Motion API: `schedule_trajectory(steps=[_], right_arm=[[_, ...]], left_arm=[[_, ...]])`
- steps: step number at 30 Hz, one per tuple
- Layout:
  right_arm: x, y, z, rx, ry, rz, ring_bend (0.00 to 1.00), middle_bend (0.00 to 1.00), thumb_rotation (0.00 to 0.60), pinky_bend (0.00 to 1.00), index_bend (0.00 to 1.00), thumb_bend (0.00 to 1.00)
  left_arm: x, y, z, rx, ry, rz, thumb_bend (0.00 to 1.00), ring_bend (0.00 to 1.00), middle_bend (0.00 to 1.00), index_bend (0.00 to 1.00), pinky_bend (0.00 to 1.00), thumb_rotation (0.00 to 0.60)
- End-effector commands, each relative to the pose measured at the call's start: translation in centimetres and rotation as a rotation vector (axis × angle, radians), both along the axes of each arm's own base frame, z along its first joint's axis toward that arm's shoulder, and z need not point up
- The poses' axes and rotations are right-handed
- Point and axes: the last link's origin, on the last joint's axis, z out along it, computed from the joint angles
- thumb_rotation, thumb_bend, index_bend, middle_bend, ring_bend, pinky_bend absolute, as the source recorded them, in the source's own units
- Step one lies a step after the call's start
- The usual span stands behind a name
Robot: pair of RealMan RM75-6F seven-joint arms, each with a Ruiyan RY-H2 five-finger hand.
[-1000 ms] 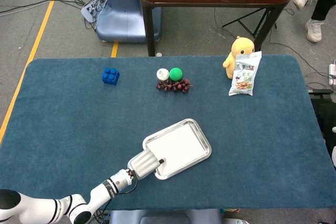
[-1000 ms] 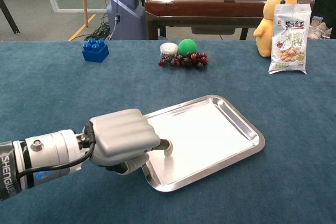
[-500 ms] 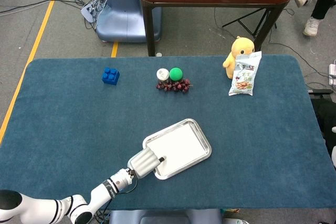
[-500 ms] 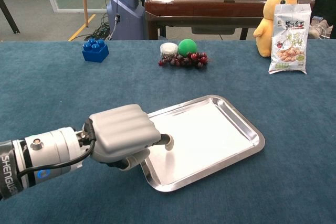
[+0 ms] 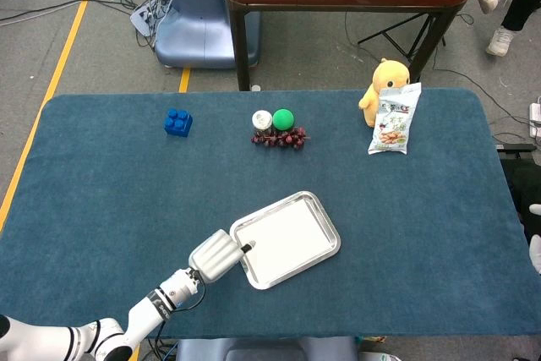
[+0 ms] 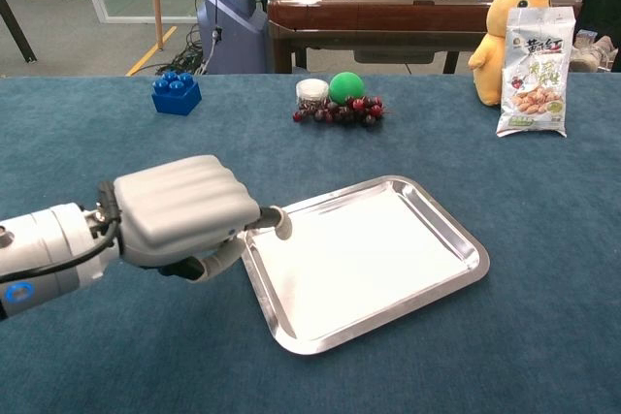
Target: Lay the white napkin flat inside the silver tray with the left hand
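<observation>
The white napkin (image 6: 364, 244) lies spread across the floor of the silver tray (image 6: 464, 283), filling most of it and looking flat from both views, so the placing itself appears done. The left hand (image 6: 184, 210) sits at the tray's left side, just outside the rim, with its fingers (image 6: 175, 203) curled in and holding nothing that I can see (a thumb tip pokes over the rim toward the napkin, and whether it touches the cloth cannot be told). The napkin lies to the right of and slightly beyond the hand, its long axis following the tray's, slanting from the near-left corner up toward the far right. Only this hand is close; the right hand does not show in either view. The sensible next move, in my judgement, is to draw the hand clear to the left over the blue bench (image 5: 101, 192) without nudging the tray.
</observation>
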Motion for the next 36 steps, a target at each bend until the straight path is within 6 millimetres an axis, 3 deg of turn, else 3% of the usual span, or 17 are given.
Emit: schedule_trajectory(steps=[1, 4, 8, 11, 15, 20, 26, 36], right_arm=[[0.1, -0.1, -0.1, 0.004, 0.002, 0.0, 0.24, 0.37, 0.6, 0.26, 0.32, 0.51], [0.1, -0.2, -0.3, 0.011, 0.009, -0.002, 0.24, 0.37, 0.6, 0.26, 0.32, 0.51], [0.3, -0.3, -0.7, 0.021, 0.019, -0.003, 0.24, 0.37, 0.6, 0.26, 0.32, 0.51], [0.4, -0.4, -0.9, 0.028, 0.028, -0.002, 0.24, 0.37, 0.6, 0.26, 0.32, 0.51], [0.5, -0.6, -1.4, 0.041, 0.044, -0.005, 0.24, 0.37, 0.6, 0.26, 0.32, 0.51], [0.9, -0.9, -2.2, 0.063, 0.068, -0.006, 0.24, 0.37, 0.6, 0.26, 0.32, 0.51], [1.2, -1.3, -3.2, 0.079, 0.092, -0.005, 0.24, 0.37, 0.6, 0.26, 0.32, 0.51], [1.6, -1.7, -4.3, 0.104, 0.119, -0.004, 0.24, 0.37, 0.6, 0.26, 0.33, 0.51]], left_arm=[[-0.4, 0.0, 1.2, 0.029, -0.013, 0.017, 0.65, 0.88, 1.0, 0.25, 0.94, 0.6], [-0.9, -0.1, 2.3, 0.064, -0.032, 0.046, 0.65, 0.82, 0.98, 0.22, 0.91, 0.6], [-2.0, -0.3, 4.0, 0.124, -0.078, 0.111, 0.65, 0.69, 0.84, 0.19, 0.85, 0.6], [-3.0, -0.6, 5.1, 0.17, -0.098, 0.149, 0.65, 0.59, 0.68, 0.19, 0.72, 0.6], [-4.6, -1.2, 6.7, 0.209, -0.131, 0.193, 0.65, 0.37, 0.47, 0.19, 0.53, 0.6], [-6.5, -2.1, 8.9, 0.273, -0.178, 0.254, 0.65, 0.23, 0.31, 0.19, 0.39, 0.6], [-8.9, -3.0, 11.9, 0.357, -0.188, 0.258, 0.65, 0.19, 0.27, 0.22, 0.34, 0.6], [-13.8, -5.6, 16.4, 0.486, -0.14, 0.442, 0.62, 0.15, 0.22, 0.22, 0.28, 0.6]])
